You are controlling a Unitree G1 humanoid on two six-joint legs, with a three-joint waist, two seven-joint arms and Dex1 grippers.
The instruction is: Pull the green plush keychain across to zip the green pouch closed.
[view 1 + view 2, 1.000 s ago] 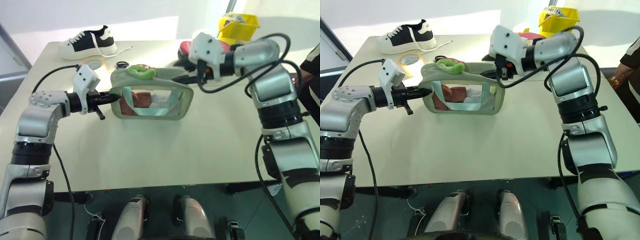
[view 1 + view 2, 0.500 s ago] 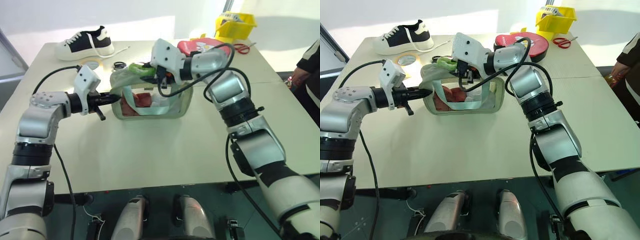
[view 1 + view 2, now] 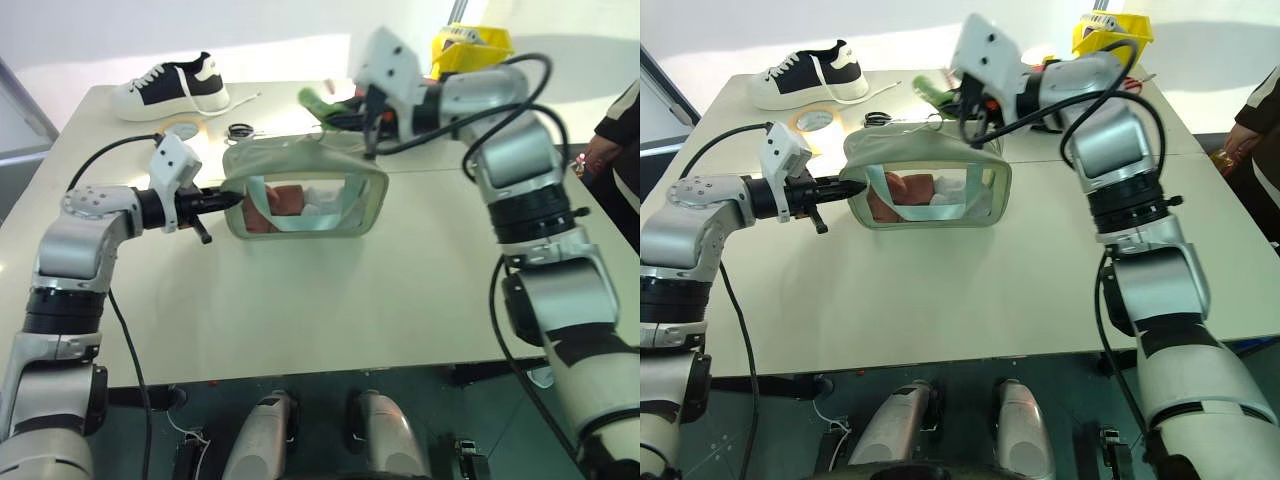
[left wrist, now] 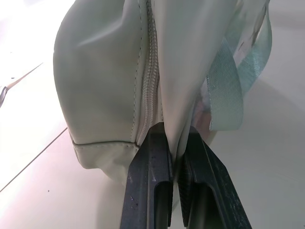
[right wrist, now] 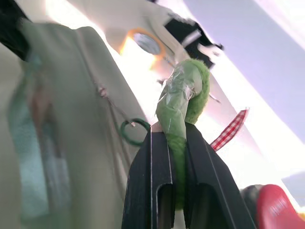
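My right gripper (image 5: pixel 167 143) is clamped on the fuzzy lime green plush keychain (image 5: pixel 183 102), raised above the far right end of the green pouch (image 3: pixel 300 195). My left gripper (image 4: pixel 175 157) pinches the pouch's smooth sage end seam. My wrist views show the stitched zipper (image 4: pixel 151 71) and a small green ring (image 5: pixel 132 131); the head views show the clear window

A black-and-white sneaker (image 3: pixel 172 84) is lying at the table's (image 3: pixel 330 300) far left corner, a tape roll (image 3: pixel 181 126) sitting just beside it; a yellow bin (image 3: pixel 474 48) is standing at the far right.
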